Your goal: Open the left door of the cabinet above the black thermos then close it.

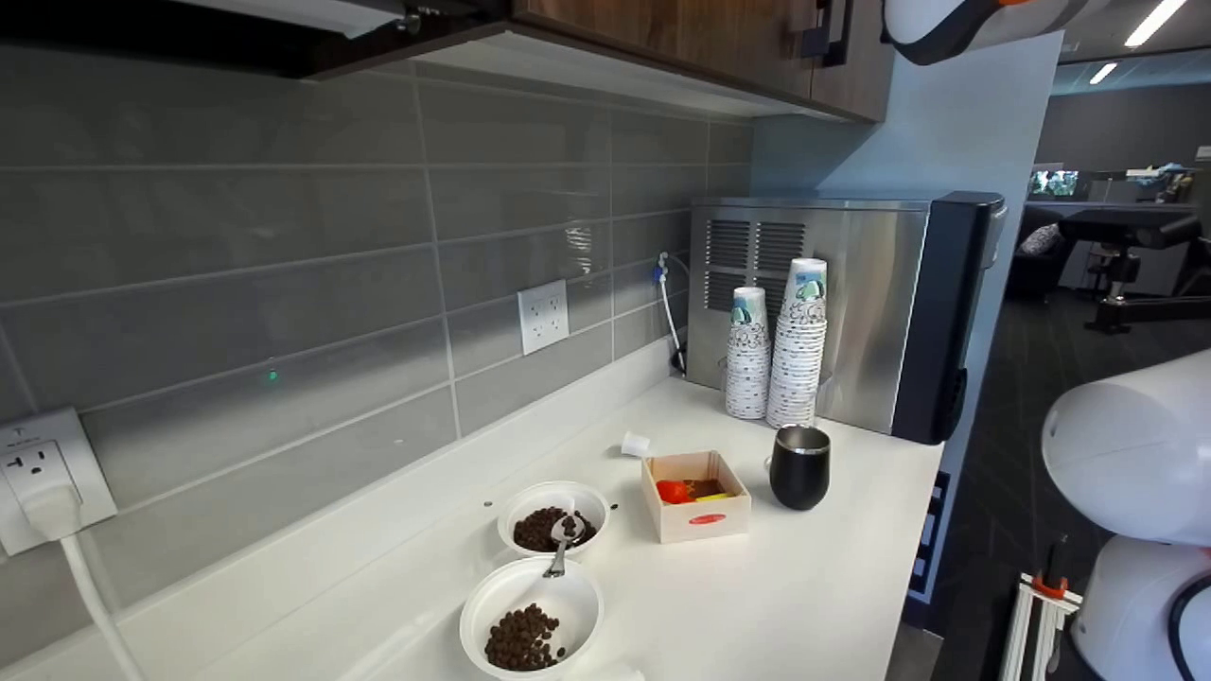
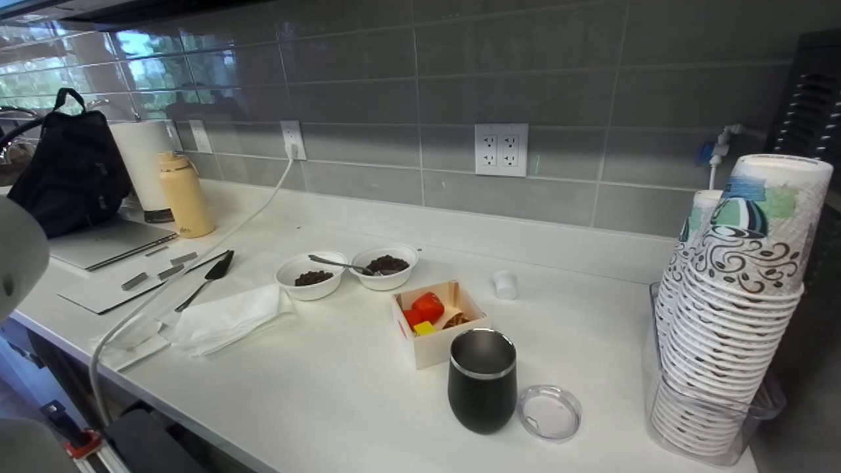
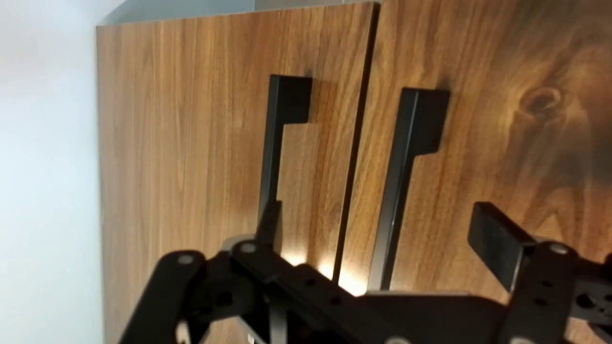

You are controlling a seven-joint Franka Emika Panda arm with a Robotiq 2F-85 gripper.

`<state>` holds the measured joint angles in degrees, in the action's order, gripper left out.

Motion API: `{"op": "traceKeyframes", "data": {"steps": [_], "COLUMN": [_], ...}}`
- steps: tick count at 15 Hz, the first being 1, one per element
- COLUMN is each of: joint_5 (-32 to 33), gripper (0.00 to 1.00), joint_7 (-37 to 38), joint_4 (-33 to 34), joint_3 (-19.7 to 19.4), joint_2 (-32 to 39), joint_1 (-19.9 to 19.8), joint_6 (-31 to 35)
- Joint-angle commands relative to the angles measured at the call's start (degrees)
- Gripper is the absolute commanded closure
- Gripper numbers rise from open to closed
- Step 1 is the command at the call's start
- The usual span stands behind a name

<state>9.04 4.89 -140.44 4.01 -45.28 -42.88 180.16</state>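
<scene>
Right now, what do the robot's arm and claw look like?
The arm is white with smooth, rounded segments, black trim and a touch of orange. The claw is black, with blocky fingers and round grey screw heads.

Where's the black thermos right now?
In an exterior view, the black thermos stands upright on the white counter, just right of centre, between the small open box and the clear lid.

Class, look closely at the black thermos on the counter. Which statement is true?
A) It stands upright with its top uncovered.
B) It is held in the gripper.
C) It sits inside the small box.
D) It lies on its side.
A: in an exterior view the black thermos stands on its base with its open mouth showing, while a clear round lid lies beside it on the counter.
</scene>
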Motion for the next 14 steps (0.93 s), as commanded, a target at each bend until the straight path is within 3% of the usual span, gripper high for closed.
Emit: {"op": "traceKeyframes", "data": {"steps": [1,6,14], "joint_5": [-2.4,-2.8,-2.4], "gripper": [0.00,0.00,0.00], "joint_7": [0.9,1.6,1.4], "joint_4": [4.3,7.9,10.1], "joint_3": [0.8,1.1,1.6], "joint_2": [5.1,9.5,12.3], "joint_1": [0.0,-0.8,-6.2], "joint_6": [0.5,1.4,4.8]}}
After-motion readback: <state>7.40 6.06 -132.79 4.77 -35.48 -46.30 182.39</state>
